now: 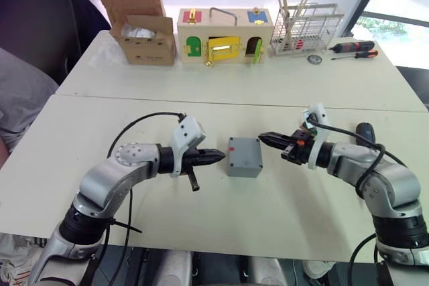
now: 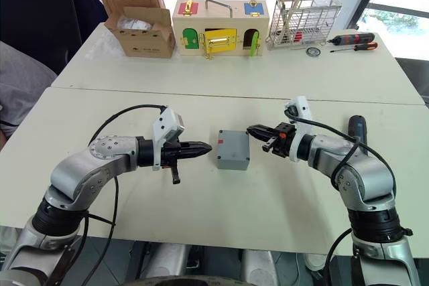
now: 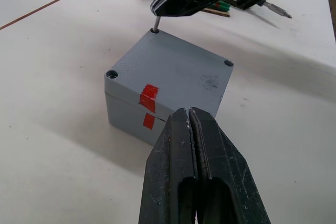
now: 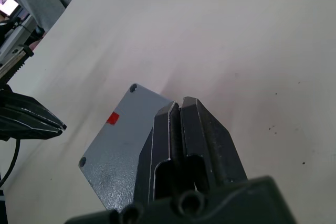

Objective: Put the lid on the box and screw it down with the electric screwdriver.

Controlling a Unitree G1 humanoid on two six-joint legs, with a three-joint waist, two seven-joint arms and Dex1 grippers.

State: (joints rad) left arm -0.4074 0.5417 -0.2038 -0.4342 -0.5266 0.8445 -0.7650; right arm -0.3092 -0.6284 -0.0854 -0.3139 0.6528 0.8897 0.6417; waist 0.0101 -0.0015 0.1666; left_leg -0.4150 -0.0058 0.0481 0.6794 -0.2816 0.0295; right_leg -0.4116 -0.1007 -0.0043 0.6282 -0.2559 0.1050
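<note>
Lid (image 3: 173, 69) sits on the box (image 1: 243, 163); my clenched right hand (image 3: 157, 11) pinches a screw (image 3: 156, 23) into its corner, left hand (image 1: 220, 157) clenched empty beside it.

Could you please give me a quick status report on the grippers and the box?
Left gripper shut, empty. Right gripper shut on a small metal screw at a corner hole. Shallow grey plastic lid seated on deep grey plastic box. Nothing obstructing.

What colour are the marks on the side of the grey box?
Red, on the box and lid; clearest in the left wrist view.
</note>
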